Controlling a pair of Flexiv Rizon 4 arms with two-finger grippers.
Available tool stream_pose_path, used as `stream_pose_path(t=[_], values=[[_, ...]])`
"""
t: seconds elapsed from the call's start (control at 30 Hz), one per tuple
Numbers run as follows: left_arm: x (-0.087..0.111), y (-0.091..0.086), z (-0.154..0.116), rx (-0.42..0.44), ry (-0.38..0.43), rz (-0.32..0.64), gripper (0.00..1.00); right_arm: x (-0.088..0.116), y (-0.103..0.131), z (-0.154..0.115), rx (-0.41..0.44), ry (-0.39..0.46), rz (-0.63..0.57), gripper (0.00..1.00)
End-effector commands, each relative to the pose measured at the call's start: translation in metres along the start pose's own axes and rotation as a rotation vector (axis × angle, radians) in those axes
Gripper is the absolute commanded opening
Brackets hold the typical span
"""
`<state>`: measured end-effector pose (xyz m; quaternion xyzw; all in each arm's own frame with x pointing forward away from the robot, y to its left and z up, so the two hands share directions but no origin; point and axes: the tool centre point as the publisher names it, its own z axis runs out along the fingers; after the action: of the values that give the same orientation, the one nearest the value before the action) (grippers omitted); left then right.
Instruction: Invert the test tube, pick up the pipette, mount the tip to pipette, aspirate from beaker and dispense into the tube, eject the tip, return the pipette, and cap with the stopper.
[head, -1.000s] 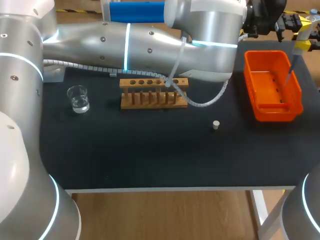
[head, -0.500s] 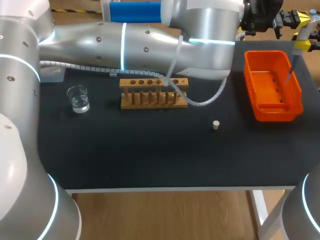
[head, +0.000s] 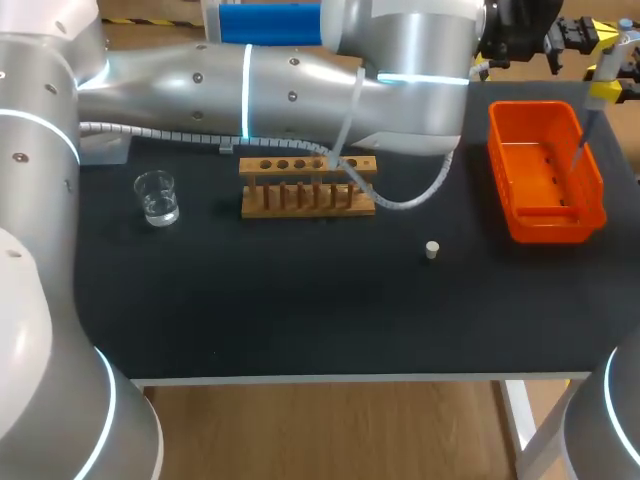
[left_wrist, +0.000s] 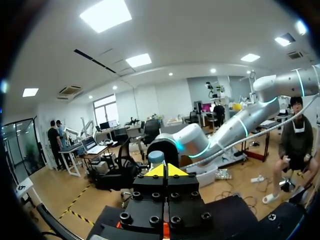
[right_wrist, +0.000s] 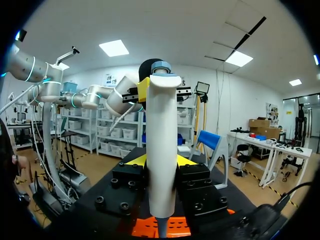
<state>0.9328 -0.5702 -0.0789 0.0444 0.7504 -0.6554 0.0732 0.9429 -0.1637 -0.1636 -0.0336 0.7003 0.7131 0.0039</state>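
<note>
Left arm (head: 300, 80) slightly higher than a second ago, clearer of wooden test-tube rack (head: 307, 187); rest unmoved. Left gripper (left_wrist: 164, 169): fingers together, empty. Right gripper (right_wrist: 161, 162): clamped on white pipette (right_wrist: 162, 125), thin end over orange plastic bin (head: 500, 170); bin contents unclear. Clear glass beaker (head: 156, 197) holds water. Small white stopper (head: 432, 250) on black table (head: 300, 300).

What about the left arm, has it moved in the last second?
Yes. In the head view the left arm has drawn slightly away from the wooden rack, toward the far side; its lower outline sits farther from the rack than before.
</note>
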Motion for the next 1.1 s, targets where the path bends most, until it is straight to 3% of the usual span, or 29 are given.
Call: stream_pose_path(t=[0.03,0.63,1.1], values=[[0.001,0.006,0.007,0.086,-0.130,-0.003,0.00,0.000,0.001,-0.001,0.002,0.001,0.000,0.00],[0.004,0.025,0.012,0.087,-0.090,-0.072,0.00,0.000,0.001,-0.001,0.002,0.001,0.000,0.00],[0.004,0.040,0.025,0.032,-0.032,-0.105,0.00,0.000,0.001,-0.001,0.002,0.001,0.000,0.00]])
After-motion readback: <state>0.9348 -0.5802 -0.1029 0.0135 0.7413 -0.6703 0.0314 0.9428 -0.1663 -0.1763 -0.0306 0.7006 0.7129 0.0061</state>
